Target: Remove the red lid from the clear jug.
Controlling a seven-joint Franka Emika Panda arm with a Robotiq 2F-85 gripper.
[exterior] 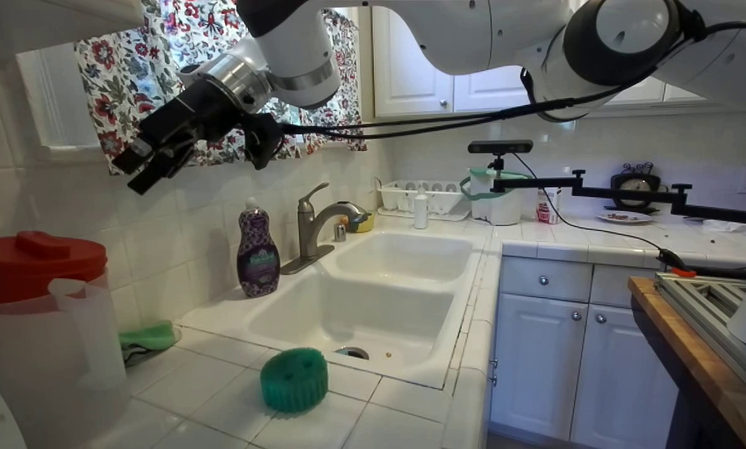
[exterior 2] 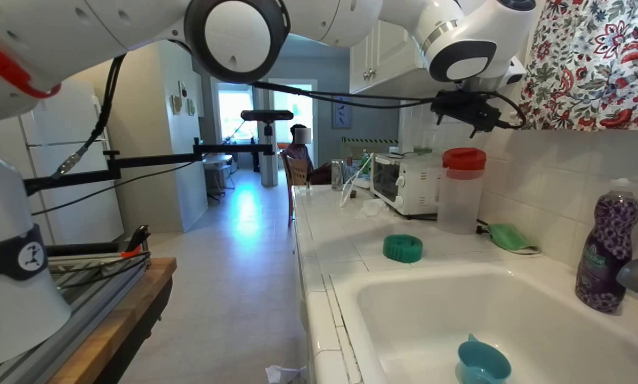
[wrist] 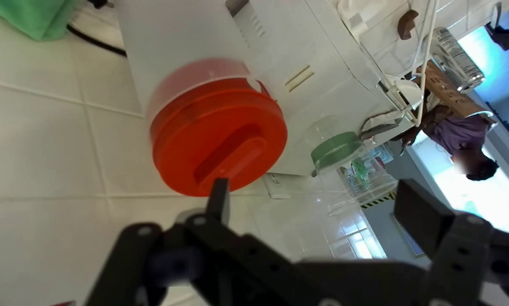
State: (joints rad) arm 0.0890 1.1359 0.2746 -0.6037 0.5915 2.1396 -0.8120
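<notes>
Clear jug (exterior: 42, 368): stands upright on the white tiled desk (exterior: 223, 390), at the far left of an exterior view, just beside a white countertop oven (exterior 2: 422, 186).
Red lid (exterior: 39, 265): sits on the jug in all three views, covering its mouth, raised bar on top.
Pincer (exterior: 133, 173): up in the air, higher than the lid and apart from it; the wrist view shows its two fingers (wrist: 218, 202) spread wide, with nothing held between them.
Green cloth (exterior: 151, 338): lies on the desk near the jug, close to the tiled wall (exterior: 161, 255).
Floral curtain (exterior: 120, 81): hangs behind the pincer in an exterior view.
Purple dish soap bottle (exterior: 258, 252): upright near the wall, to the right of the cloth.
Teal-green scrubber (exterior: 294, 380): round, with ridged sides, resting on the desk.
Metal faucet (exterior: 308, 237): curves out toward the double sink (exterior: 382, 305), where an exterior view shows a teal cup (exterior 2: 483, 362).
White dish rack (exterior: 444, 202): on the far stretch of the desk, beside a white bucket (exterior: 498, 213) with a green handle.
White plate (exterior: 606, 218): on that same stretch, well right of the bucket.
Robot arm (exterior: 516, 37): reaches in from the right in an exterior view.
</notes>
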